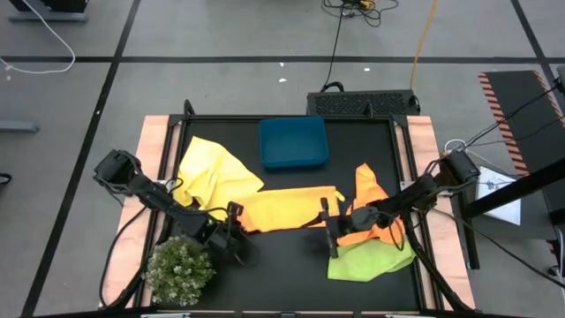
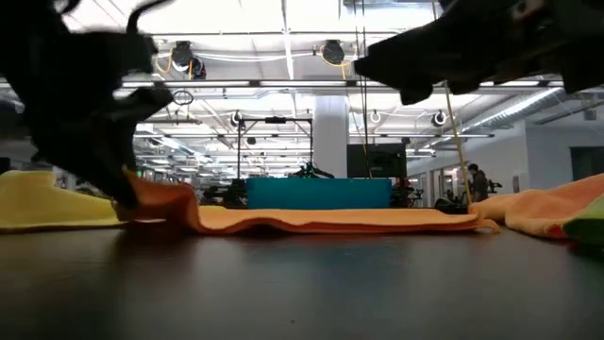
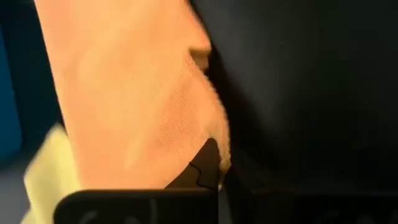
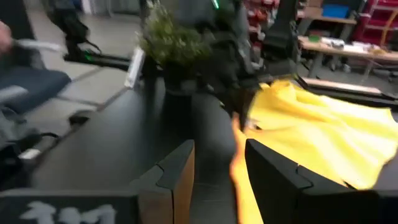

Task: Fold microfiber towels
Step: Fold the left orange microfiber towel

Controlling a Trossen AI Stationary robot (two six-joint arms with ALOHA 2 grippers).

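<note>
An orange towel (image 1: 287, 209) lies spread as a long strip across the middle of the black table. My left gripper (image 1: 234, 215) is shut on its left end, low over the table; it also shows in the low view (image 2: 127, 194). My right gripper (image 1: 327, 231) is open and stands above the table by the strip's right end, touching nothing; its fingers show apart in the right wrist view (image 4: 217, 177). A yellow towel (image 1: 212, 166) lies crumpled at the far left. A second orange towel (image 1: 369, 205) lies on a lime green towel (image 1: 371, 262) at the right. My left gripper pinches the orange towel's left end at its edge (image 3: 214, 140) between its fingers (image 3: 208, 165). That end is raised a little off the table (image 2: 160, 200). The rest of the towel lies flat and slack on the table (image 2: 330, 220). One layer or several, I cannot tell.
A blue bin (image 1: 293, 143) stands at the table's far edge, behind the strip. A small bushy plant (image 1: 181, 270) stands at the near left corner, close to my left arm. Bare black table (image 1: 282, 265) lies toward the near edge, between the plant and the green towel.
</note>
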